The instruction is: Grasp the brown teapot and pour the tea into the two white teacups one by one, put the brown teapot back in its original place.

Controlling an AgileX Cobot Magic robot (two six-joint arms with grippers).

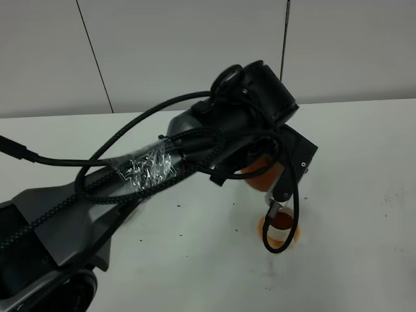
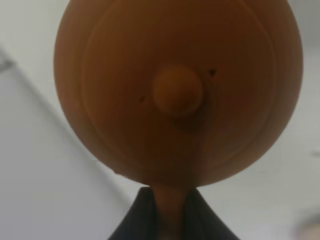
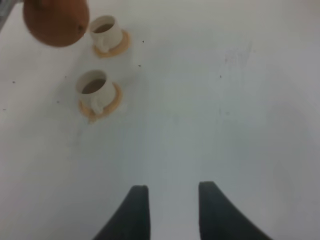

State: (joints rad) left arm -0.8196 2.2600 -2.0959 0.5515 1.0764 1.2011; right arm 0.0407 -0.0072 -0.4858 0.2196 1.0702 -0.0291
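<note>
White desk (image 1: 364, 162), matte, peppered with small dark specks (image 1: 183, 229) and faint scuffs toward the right side. Behind it a pale grey wall (image 1: 182, 45) of flat panels, split by two thin dark seams (image 1: 96, 57), one slanted, the other near vertical. Wall meets desk along a straight edge across the back.

The teapot (image 3: 55, 21) hangs above the table (image 3: 240, 100), just beside the far cup (image 3: 106, 31), with the near cup (image 3: 95, 89) close by, each cup on its own saucer (image 3: 111, 102) and holding tea (image 3: 94, 87).
</note>
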